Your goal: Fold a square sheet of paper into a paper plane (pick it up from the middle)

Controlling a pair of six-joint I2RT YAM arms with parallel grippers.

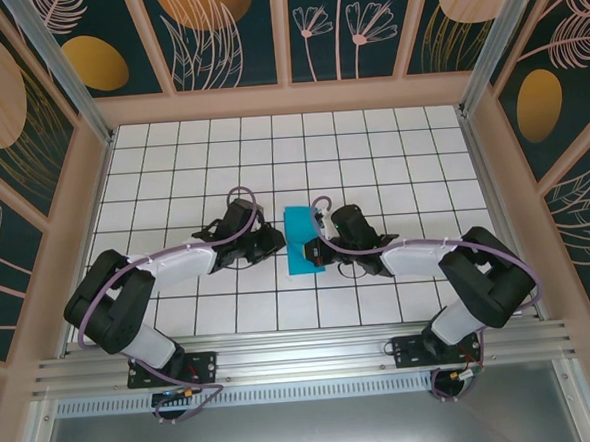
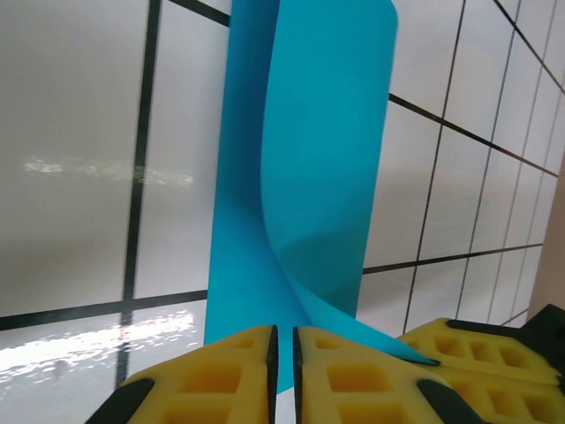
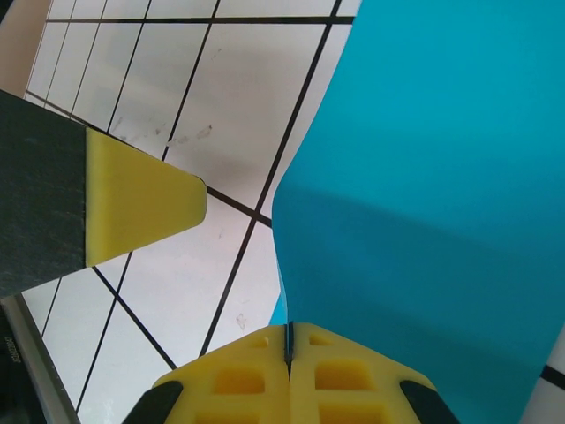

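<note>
Overhead, the white, black-gridded desk [image 1: 391, 145] sits inside pink-framed wall panels [image 1: 223, 25] painted dark teal with flowers. The square sheet of paper [image 1: 301, 239], bent over, lies mid-desk between the left pincer [image 1: 274, 238] and right pincer [image 1: 319, 244]. At the left wrist, the left pincer [image 2: 282, 340] is slightly open by the curled paper's [image 2: 309, 159] edge. At the right wrist, the right pincer [image 3: 289, 334] is clamped tight on the paper [image 3: 441, 177].
</note>
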